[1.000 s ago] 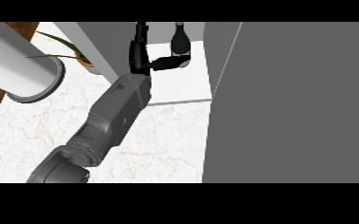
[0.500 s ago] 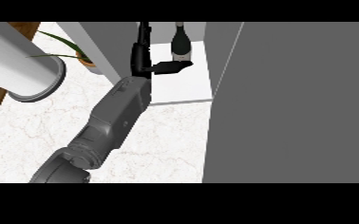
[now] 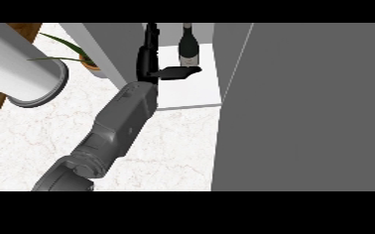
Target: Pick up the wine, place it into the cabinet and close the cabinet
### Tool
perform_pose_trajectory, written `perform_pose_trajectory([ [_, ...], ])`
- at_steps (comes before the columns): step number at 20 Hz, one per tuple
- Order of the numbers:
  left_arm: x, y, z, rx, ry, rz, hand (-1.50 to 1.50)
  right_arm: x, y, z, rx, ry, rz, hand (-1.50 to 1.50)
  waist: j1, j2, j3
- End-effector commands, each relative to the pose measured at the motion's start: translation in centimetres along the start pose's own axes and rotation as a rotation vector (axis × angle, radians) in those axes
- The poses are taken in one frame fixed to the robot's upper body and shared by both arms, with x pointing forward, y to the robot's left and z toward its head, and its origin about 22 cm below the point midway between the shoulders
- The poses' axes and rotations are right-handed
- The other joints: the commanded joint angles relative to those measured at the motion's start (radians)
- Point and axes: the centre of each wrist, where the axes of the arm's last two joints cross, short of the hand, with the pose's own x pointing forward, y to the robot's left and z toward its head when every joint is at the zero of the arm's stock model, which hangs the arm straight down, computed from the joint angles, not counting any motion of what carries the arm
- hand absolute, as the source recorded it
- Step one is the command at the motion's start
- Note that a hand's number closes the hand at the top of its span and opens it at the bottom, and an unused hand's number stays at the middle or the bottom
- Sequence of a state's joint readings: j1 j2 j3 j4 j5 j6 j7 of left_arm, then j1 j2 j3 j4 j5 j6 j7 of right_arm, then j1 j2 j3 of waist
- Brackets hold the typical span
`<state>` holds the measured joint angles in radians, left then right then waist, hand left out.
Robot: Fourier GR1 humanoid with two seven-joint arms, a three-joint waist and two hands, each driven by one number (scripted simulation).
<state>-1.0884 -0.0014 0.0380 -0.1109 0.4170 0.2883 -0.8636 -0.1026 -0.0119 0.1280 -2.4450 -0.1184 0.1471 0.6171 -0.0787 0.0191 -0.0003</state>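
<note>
1. Wine bottle (image 3: 189, 49): stands upright on the white floor of the cabinet (image 3: 189, 87), toward the back of the open compartment. Its dark body and pale label are visible; nothing grips it.

2. Hand (image 3: 150, 59): a single grey forearm rises from the lower left and ends in a black hand inside the cabinet opening, just left of the bottle. The fingers are straight, extended toward the back of the compartment; the thumb (image 3: 179, 72) sticks out sideways to the right, its tip lying in front of the bottle's base. The hand holds nothing. Whether the thumb touches the bottle cannot be told from this view, nor can it be settled which of the robot's arms this is; the other hand is out of view.

3. Cabinet door (image 3: 300, 109): the broad grey panel filling the right side of the view, standing open beside the compartment.

4. Surroundings: a marbled counter (image 3: 44, 129) lies below the arm; a large pale cylinder (image 3: 26, 79) and a potted plant (image 3: 77, 54) sit at the left, well apart from the bottle.

5. Step in hand (judgement): the placing appears complete, with the bottle set down and released. What remains is the closing.

6. Next move (judgement): the hand must draw back out of the compartment without its thumb sweeping the bottle over, then reach the open door and swing it shut across the opening.
</note>
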Motion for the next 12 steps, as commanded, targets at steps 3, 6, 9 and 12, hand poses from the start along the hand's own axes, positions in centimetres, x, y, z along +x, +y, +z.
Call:
perform_pose_trajectory([
  [3, -0.5, 0.5, 0.5, 0.042, 0.037, 0.080, -1.50, 1.8, 0.2, 0.9, 0.014, -0.039, -0.032, -1.50, 0.003, -0.004, -0.001],
  [6, -1.8, 1.4, 1.9, 0.043, 0.043, 0.098, -1.50, 1.5, 0.7, 0.3, 0.010, -0.011, -0.008, -1.50, 0.017, -0.012, -0.001],
  [9, -1.7, 1.2, 1.9, 0.031, 0.047, 0.116, -1.50, 0.4, 0.6, -0.1, 0.010, 0.005, -0.021, -1.50, 0.012, -0.014, -0.001],
  [12, -2.7, 1.9, 3.3, 0.021, 0.059, 0.118, -1.50, 0.5, 0.4, 1.2, -0.013, -0.009, -0.009, -1.50, 0.030, -0.016, 0.000],
])
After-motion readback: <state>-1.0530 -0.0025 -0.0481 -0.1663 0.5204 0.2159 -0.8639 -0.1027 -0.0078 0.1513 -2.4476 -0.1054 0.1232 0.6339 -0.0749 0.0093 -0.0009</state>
